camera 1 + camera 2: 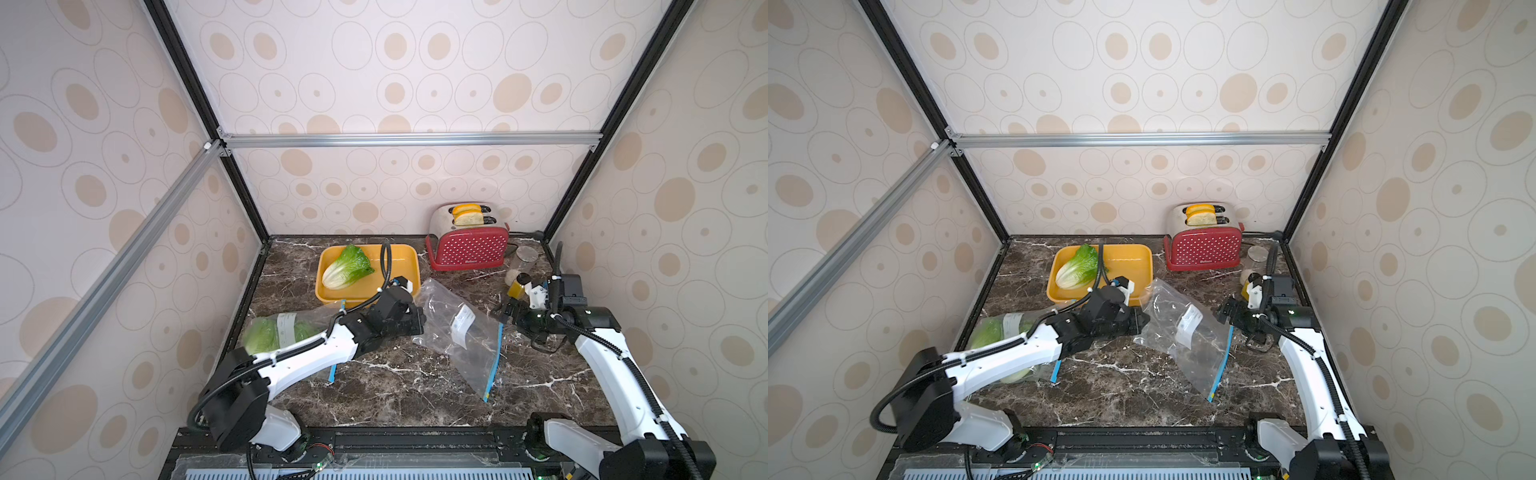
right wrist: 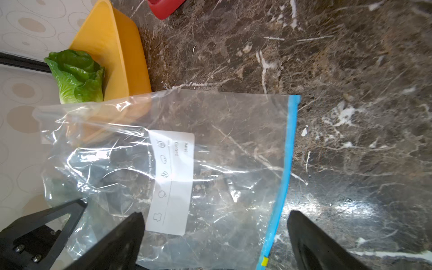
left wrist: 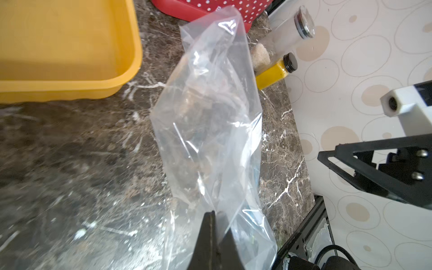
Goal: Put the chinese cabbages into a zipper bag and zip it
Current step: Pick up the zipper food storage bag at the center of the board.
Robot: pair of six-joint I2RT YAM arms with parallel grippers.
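Zipper bag (image 3: 210, 117) is pinched by the closed left gripper (image 3: 212, 214); its blue strip (image 2: 289, 152), ahead of the wide right gripper (image 2: 216, 212), should be seized squarely.

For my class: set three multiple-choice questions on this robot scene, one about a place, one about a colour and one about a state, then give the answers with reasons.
1. Where does the loose cabbage lie?
A. in the yellow tray
B. on the toaster
C. on the bare counter

2. What colour is the zip strip of the empty bag?
A. red
B. blue
C. green

3. How is the left gripper?
A. wide open
B. shut on the empty bag
C. out of sight

Answers:
1 A: the cabbage rests inside the tray.
2 B: a blue strip runs along the bag's mouth.
3 B: the left wrist view shows the gripper pinching the plastic.
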